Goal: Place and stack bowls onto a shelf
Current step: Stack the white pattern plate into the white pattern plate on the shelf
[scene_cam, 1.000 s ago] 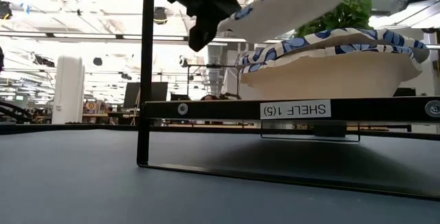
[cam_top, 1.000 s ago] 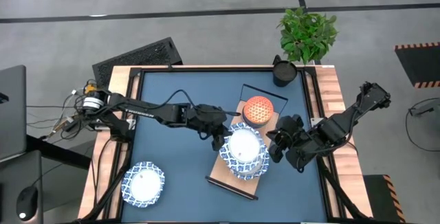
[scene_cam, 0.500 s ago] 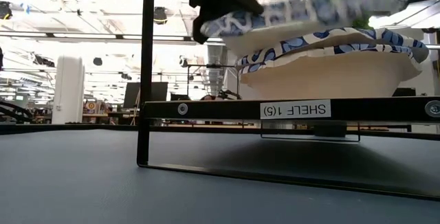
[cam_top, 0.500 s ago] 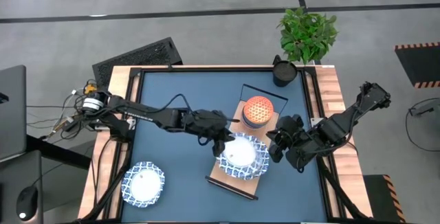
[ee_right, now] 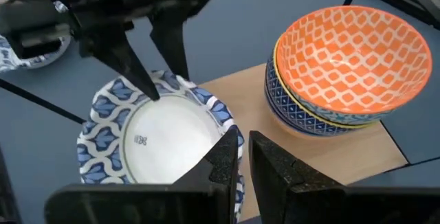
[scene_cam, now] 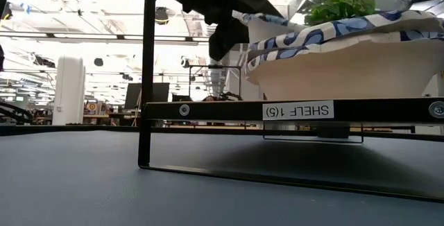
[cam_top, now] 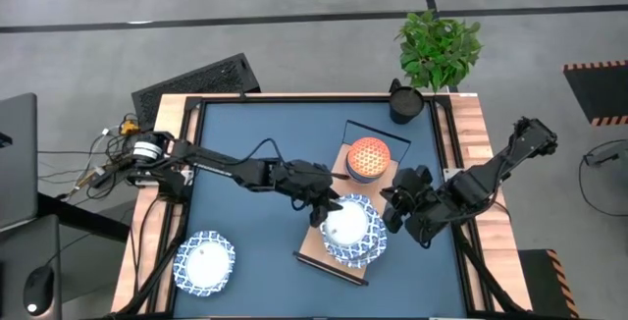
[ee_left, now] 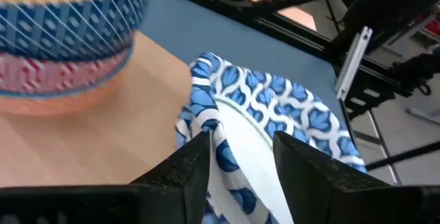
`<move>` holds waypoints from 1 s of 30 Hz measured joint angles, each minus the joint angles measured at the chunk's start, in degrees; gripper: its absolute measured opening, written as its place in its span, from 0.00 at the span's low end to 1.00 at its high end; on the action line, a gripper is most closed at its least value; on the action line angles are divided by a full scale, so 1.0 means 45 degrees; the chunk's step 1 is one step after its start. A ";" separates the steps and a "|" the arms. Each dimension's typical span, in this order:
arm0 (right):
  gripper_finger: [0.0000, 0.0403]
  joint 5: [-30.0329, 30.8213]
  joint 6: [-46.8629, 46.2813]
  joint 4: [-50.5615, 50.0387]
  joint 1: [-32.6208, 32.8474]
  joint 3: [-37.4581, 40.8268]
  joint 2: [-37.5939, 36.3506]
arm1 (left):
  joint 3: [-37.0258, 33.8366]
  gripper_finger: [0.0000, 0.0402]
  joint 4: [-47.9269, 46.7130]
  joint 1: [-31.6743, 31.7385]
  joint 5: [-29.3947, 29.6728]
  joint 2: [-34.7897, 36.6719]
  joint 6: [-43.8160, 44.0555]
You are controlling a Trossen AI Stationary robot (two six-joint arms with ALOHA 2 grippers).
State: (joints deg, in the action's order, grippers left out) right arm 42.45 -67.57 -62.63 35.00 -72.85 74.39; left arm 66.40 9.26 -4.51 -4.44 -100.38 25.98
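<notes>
Wooden shelf (cam_top: 316, 246), left pincer (cam_top: 327, 209) parted astride white bowl's (cam_top: 351, 230) rim

light: bright, even | low view: backlit, glaring ceiling lamps | left wrist view: blurred close up

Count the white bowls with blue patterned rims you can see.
At least 3: one alone on the table near the left arm's base, and a stack of at least two on the shelf beside the orange bowl; the low view shows two rims, and more may be nested.
</notes>
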 joint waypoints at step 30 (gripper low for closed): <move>0.33 -0.2911 0.1029 0.0829 -0.2117 0.0867 0.3613 | 0.1979 0.38 -0.6436 0.0569 -0.1162 0.3975 -0.2828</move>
State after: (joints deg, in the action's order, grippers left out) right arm 29.35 -62.94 -58.90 25.47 -68.95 90.65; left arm 75.31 -19.70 -1.95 -9.67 -82.49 13.26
